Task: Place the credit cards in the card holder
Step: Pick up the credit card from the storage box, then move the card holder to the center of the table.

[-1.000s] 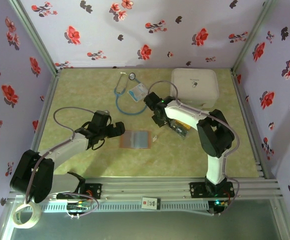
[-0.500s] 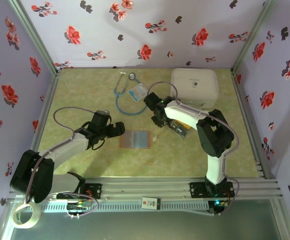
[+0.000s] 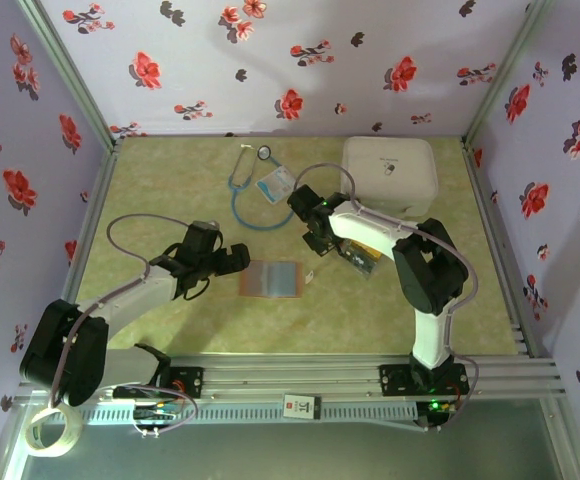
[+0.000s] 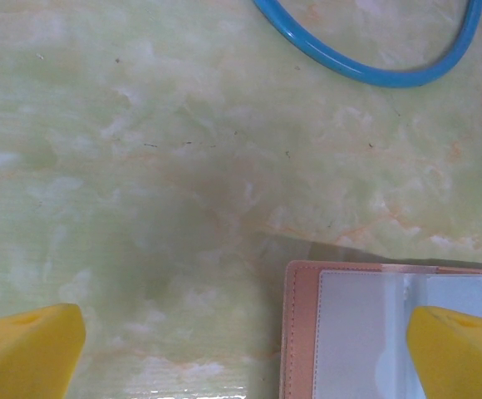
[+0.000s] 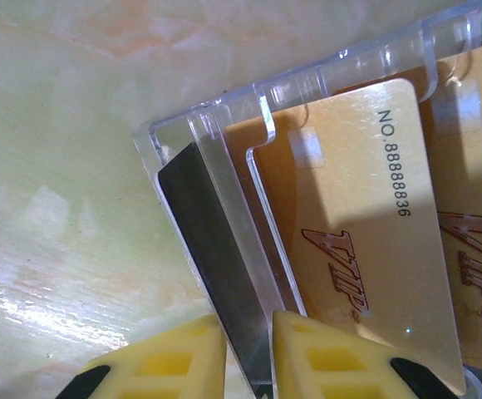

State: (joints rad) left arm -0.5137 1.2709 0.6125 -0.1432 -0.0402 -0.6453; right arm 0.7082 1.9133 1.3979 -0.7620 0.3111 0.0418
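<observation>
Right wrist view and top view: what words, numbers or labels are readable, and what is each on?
"NO.88888836": on the gold card.
"VIP": same card, lower down.
"VIP": on the second gold card, partly cut off by the frame edge.
Too small to read, top view: the mark on the white case and the rail sticker.

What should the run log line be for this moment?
left pincer: open, above card holder edge | right pincer: closing on credit card standing in clear tray | card holder: lying open
</observation>
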